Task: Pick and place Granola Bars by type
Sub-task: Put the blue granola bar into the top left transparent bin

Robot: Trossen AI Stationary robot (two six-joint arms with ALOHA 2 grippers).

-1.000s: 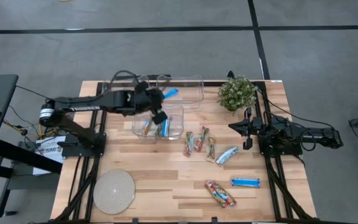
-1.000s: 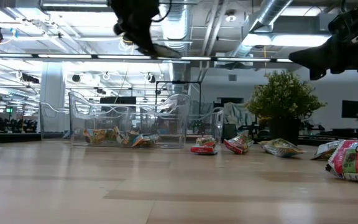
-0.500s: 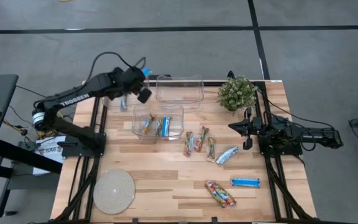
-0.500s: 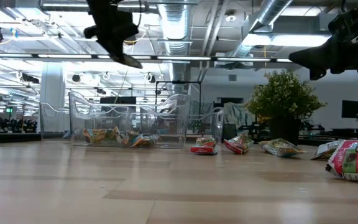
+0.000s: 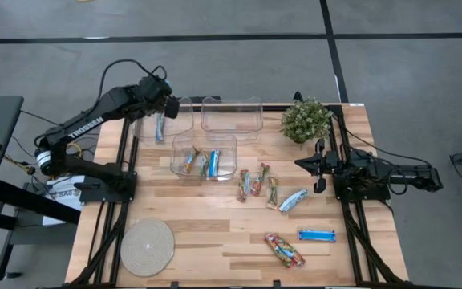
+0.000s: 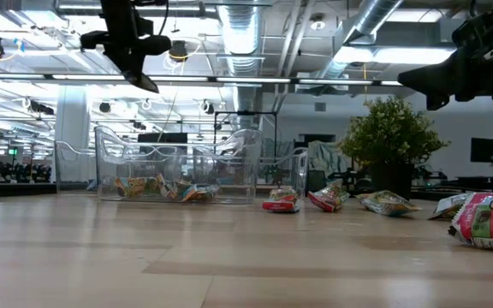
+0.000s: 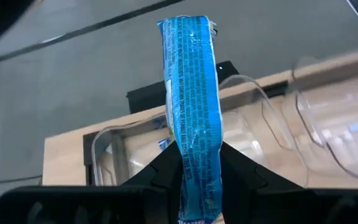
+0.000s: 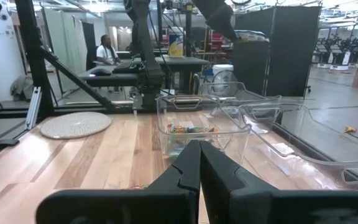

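My left gripper [image 7: 194,155] is shut on a bright blue granola bar [image 7: 188,87] and hangs high over the far-left clear bin [image 5: 152,122], as the high view [image 5: 167,106] and low view [image 6: 137,67] show. A blue bar [image 5: 160,127] shows at that bin from above; I cannot tell whether it is the held one. The near bin [image 5: 204,156] holds multicoloured and blue bars. Loose on the table lie multicoloured bars [image 5: 253,181], a silvery-blue one [image 5: 293,199], a bright blue one [image 5: 317,234] and a multicoloured one [image 5: 283,250]. My right gripper [image 5: 319,167] waits shut at the table's right side. My left gripper pinches the bright blue bar between its two fingers near one end [image 7: 194,177]. The rest of the bar sticks out past the fingertips, in line with them. The bar is lifted clear, above the far-left bin.
A third clear bin [image 5: 231,114] stands at the far edge beside the far-left one. A potted plant [image 5: 305,120] stands at the far right, close to my right arm. A round pale disc [image 5: 147,245] lies at the near left. People and equipment show beyond the table.
My left gripper has carried the blue bar from above the near bin toward the table's far-left corner, swinging round, and now hangs over the far-left bin. It has stayed shut on the bar.
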